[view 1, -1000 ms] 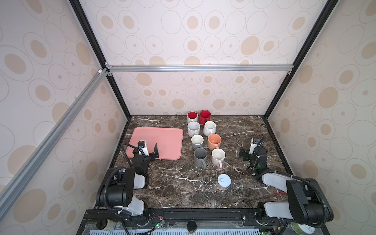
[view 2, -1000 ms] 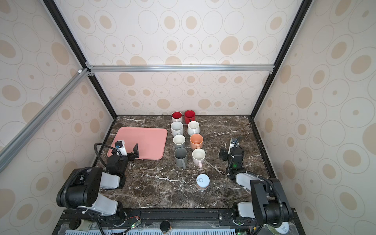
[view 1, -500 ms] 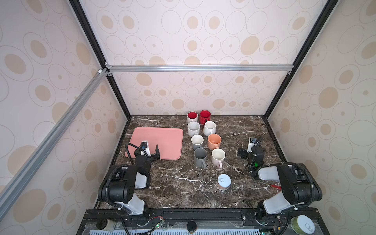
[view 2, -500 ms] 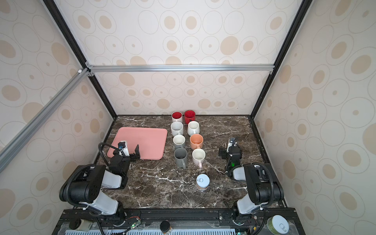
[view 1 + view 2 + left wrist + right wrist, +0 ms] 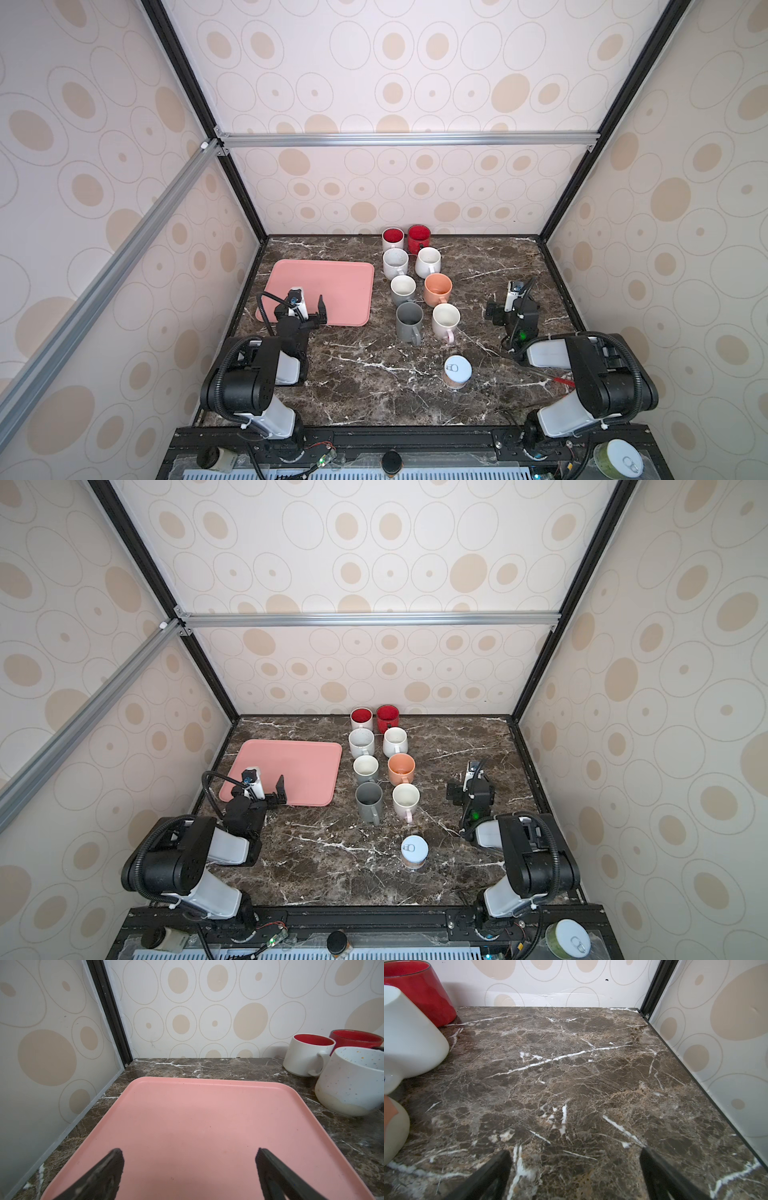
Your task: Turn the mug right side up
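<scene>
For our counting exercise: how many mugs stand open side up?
8 mugs, in two rows of four beside the tray, from the back wall forward. None seems hidden.

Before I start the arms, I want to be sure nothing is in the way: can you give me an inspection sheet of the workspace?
Surface: marble table, no spills seen.
Job's things: pale-topped mug alone near the front, apparently upside down; eight mugs upright in two rows.
Clutter: pink tray, nothing on it; green tin on the front ledge.
Grippers: left gripper open above the tray; right gripper open above bare table; neither holds anything.
Cables: black cable loops beside the left arm, apart from the mugs.
Surroundings: patterned walls, metal bar.
</scene>
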{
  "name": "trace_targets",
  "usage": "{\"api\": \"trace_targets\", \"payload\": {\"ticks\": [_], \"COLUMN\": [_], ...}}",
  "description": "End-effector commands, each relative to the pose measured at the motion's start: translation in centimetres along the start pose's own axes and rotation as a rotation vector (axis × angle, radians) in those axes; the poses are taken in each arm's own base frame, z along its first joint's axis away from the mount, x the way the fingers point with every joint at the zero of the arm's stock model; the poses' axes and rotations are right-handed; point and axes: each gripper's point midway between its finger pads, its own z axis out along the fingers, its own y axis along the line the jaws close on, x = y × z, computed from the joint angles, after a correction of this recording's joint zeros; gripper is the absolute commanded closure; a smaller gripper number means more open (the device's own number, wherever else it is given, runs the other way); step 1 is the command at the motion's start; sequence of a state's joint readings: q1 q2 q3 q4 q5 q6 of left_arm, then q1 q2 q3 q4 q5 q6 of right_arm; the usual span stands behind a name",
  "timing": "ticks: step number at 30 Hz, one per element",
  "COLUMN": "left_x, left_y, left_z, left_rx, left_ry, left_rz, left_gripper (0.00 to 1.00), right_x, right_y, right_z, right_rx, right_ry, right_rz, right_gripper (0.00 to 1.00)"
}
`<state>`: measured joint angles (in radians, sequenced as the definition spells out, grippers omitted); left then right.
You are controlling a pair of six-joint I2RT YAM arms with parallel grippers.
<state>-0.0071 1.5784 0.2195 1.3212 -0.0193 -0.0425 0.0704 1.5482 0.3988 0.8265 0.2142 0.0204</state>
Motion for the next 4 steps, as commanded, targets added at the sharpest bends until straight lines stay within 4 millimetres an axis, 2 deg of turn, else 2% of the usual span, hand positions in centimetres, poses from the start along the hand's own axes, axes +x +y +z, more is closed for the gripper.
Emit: {"api": "trace_targets", "payload": {"ticks": [1,4], "left_x": [-0.88,-1.0], "left_y": [0.14,0.16], "left_z": [0.36,0.23], "left_rx": [-0.014,-0.015], "left_ry": [-0.027,-0.034], "left_rz": [0.023,0.023], "left_gripper": [0.0,0.0], "right_x": [-0.67,-0.73], "right_y": [-0.4,-0.39], "right_z": [0.01,0.01], "right_rx": [0.016,0.015], "right_ry": [-0.012,-0.014], "right_rz": [0.003,0.003], "right_gripper": [0.0,0.0]}}
